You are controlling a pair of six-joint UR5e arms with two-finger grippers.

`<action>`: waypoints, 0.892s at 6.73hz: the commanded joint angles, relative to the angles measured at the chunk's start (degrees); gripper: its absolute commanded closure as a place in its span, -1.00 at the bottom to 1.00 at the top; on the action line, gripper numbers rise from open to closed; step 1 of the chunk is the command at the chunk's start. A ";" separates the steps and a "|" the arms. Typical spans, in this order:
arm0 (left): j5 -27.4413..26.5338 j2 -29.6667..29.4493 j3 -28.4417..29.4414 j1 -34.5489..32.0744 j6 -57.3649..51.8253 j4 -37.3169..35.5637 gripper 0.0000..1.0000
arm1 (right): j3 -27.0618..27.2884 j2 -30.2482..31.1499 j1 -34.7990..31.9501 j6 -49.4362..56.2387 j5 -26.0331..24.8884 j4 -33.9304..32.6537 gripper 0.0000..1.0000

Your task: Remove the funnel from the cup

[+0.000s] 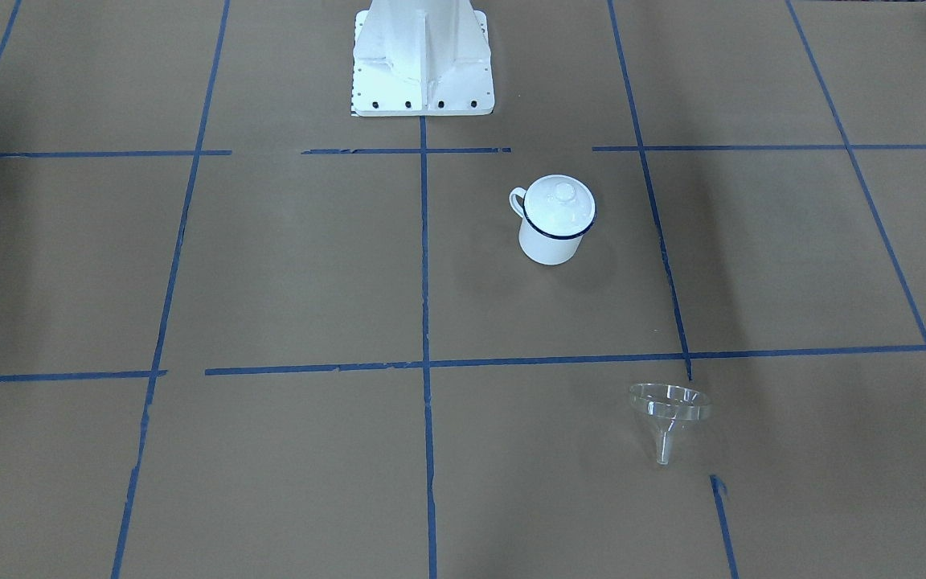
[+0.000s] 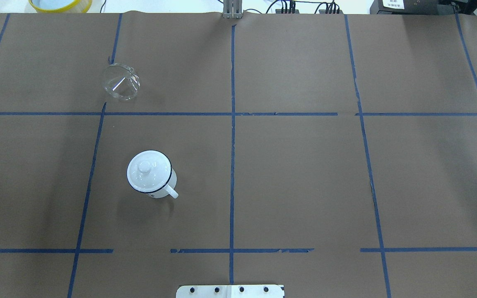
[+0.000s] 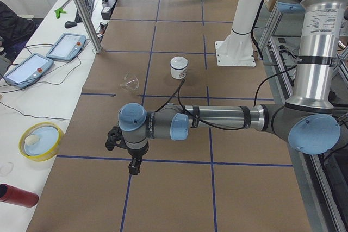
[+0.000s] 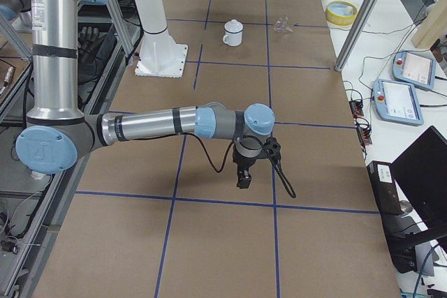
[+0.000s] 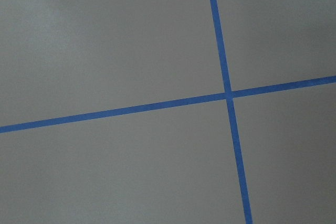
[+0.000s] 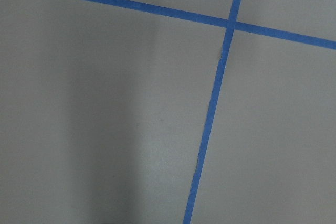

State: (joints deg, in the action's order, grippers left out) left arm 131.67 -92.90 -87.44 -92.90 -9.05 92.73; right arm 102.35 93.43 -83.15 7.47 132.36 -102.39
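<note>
The clear funnel [image 1: 668, 406] lies on its side on the brown paper, well apart from the cup; it also shows in the overhead view [image 2: 119, 82]. The white cup [image 1: 547, 237] with its dark blue rim stands upright [image 2: 169, 182] with a round white knobbed lid [image 2: 149, 170] on it. My left gripper [image 3: 132, 164] hangs over a tape line far from both, and it shows only in the left side view. My right gripper [image 4: 243, 178] shows in the right side view and at the top edge of the left side view. I cannot tell whether either is open or shut. Both wrist views show only paper and blue tape.
The white robot base [image 1: 423, 72] stands behind the cup. A yellow bowl [image 3: 41, 140], a red can [image 3: 16, 195] and tablets [image 3: 66, 45] lie on the white bench beyond the table's far edge. A metal post [image 3: 87, 14] stands at that edge.
</note>
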 commanded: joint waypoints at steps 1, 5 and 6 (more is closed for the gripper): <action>-0.01 -0.09 -0.10 -0.08 0.00 0.00 -1.00 | 0.04 0.00 0.00 0.00 0.00 0.00 -1.00; -0.10 -0.17 -0.36 0.00 0.00 0.00 -1.00 | -0.05 -0.09 0.00 0.00 0.00 0.00 -1.00; -0.01 -0.17 -0.53 0.00 0.00 0.00 -1.00 | 0.04 0.00 0.00 0.00 0.00 -0.09 -1.00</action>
